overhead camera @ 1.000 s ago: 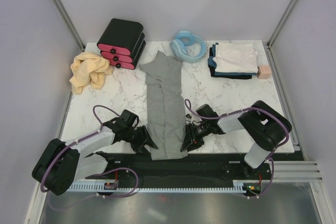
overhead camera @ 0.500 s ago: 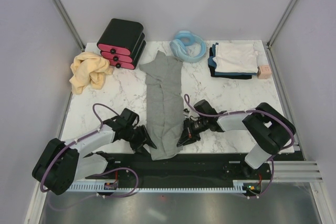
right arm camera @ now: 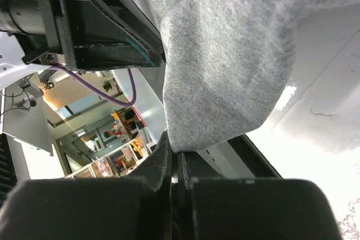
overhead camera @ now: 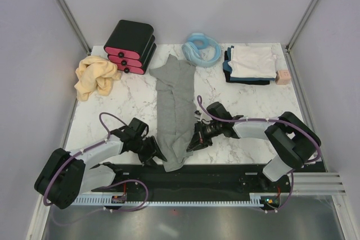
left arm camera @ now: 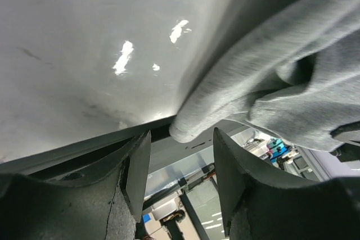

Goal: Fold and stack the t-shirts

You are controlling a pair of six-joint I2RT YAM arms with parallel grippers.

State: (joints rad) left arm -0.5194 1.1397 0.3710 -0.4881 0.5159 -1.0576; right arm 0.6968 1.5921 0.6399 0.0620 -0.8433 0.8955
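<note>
Two arms work one heather-grey t-shirt [overhead camera: 175, 105], which lies as a long strip down the middle of the marble table [overhead camera: 129, 102]. The right gripper [overhead camera: 193, 142] pinches its right edge, jaws pressed together on cloth. The left gripper [overhead camera: 156, 153] stands spread at the opposite edge, gripping nothing. One tan-yellow shirt [overhead camera: 94, 77] lies crumpled at the left. One folded stack [overhead camera: 250, 63], whitish on top, sits at the back right.

Marble table [overhead camera: 132, 102], grey shirt [overhead camera: 174, 105], yellow shirt [overhead camera: 95, 77], hose [overhead camera: 201, 49]
</note>
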